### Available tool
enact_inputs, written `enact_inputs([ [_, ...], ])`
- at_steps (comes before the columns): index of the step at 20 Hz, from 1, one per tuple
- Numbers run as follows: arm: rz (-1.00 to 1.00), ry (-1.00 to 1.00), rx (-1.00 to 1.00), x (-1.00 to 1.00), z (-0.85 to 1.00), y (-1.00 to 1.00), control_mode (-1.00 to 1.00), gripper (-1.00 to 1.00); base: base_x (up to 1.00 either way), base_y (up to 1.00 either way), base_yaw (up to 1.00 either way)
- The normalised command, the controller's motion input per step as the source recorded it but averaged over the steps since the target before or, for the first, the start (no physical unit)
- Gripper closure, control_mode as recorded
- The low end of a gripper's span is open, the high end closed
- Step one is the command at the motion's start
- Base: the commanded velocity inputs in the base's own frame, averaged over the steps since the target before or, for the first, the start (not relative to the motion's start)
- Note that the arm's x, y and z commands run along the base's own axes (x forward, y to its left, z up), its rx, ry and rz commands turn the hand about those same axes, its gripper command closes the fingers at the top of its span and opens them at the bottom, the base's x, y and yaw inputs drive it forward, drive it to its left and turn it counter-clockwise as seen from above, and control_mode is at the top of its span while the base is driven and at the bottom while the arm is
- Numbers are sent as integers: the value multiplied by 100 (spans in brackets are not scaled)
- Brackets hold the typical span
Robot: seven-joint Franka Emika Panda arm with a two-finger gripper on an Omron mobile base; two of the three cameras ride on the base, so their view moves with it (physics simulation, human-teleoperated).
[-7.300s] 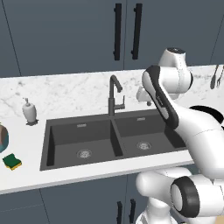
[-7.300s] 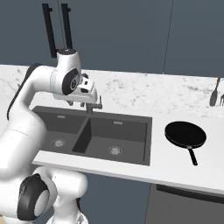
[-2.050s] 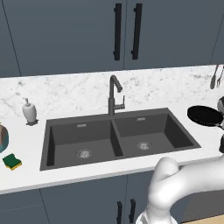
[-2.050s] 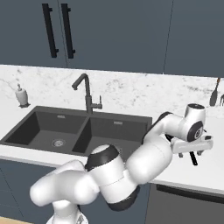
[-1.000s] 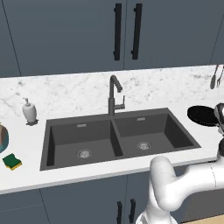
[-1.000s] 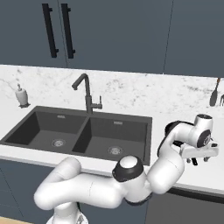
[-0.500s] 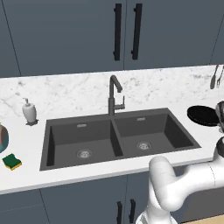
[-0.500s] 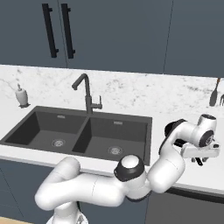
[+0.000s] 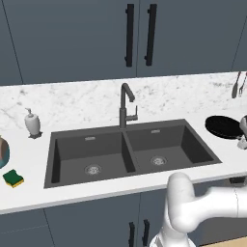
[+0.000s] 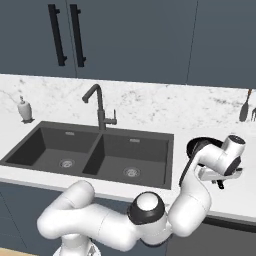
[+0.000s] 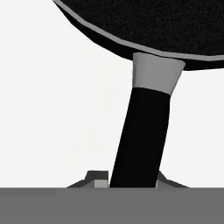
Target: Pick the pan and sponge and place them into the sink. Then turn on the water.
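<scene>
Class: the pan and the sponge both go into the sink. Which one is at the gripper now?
The pan, right of the sink: its black handle runs between the gripper tips. The sponge lies far left.

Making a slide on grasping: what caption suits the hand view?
Gripper straddles the black handle of the pan on the white counter.

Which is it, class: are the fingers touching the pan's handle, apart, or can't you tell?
Cannot tell. In the hand view the pan's handle runs down between the fingers, but the grey band hides where they would meet it.
</scene>
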Motion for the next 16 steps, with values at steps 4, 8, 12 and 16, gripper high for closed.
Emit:
enact_inputs([
  [4,14,-19,0,0,-12,100,-100,100,0,0,0],
  [8,12,-14,0,0,3,100,-100,100,0,0,0],
  [12,11,-3,-1,0,25,100,-100,100,0,0,0],
  [16,18,13,-9,0,68,94,-100,100,0,0,0],
])
